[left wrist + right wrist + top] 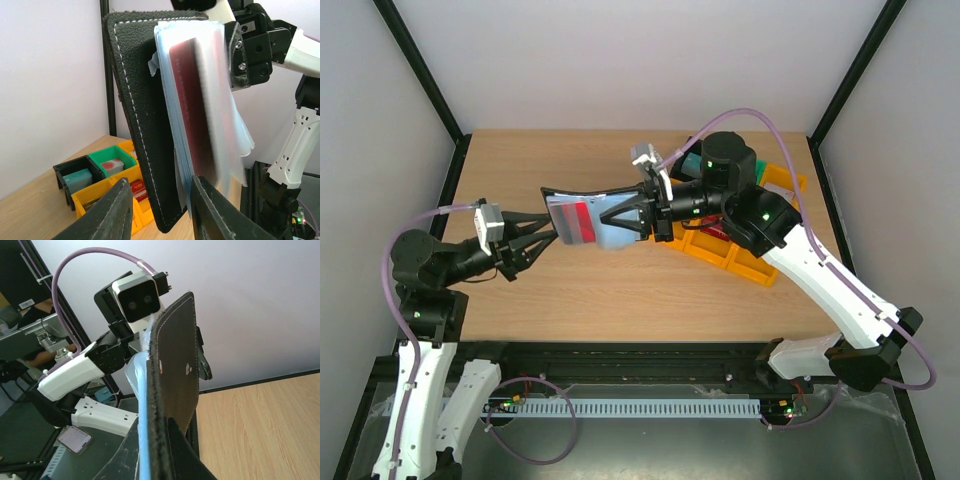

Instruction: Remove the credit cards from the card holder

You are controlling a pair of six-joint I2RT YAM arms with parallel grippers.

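- The card holder (140, 125) is held up in the air above the counter (620, 290), between the two arms, opened out, with its clear sleeves (227, 100) fanned away from the black cover.
- The right end effector (612, 215) is pressed together on the holder. The right wrist view shows the stitched black cover pinched between its fingers.
- The left end effector (161, 200) is spread. The holder's free edge lies in the gap between its fingers, and no pinch is visible.
- A red credit card (192, 115) sits inside a sleeve, with almost all of its length covered by the plastic. No pale card can be made out behind the overlapping sleeves.
- Progress: the holder is lifted, opened and presented to the left arm. No card lies on the counter or in either end effector, so the extraction itself appears not yet begun.
- Remaining, as judged: grip the red card's edge, slide it free, then do the same for any other card.
- The yellow bin (745, 258) stands behind the right arm and is not involved.
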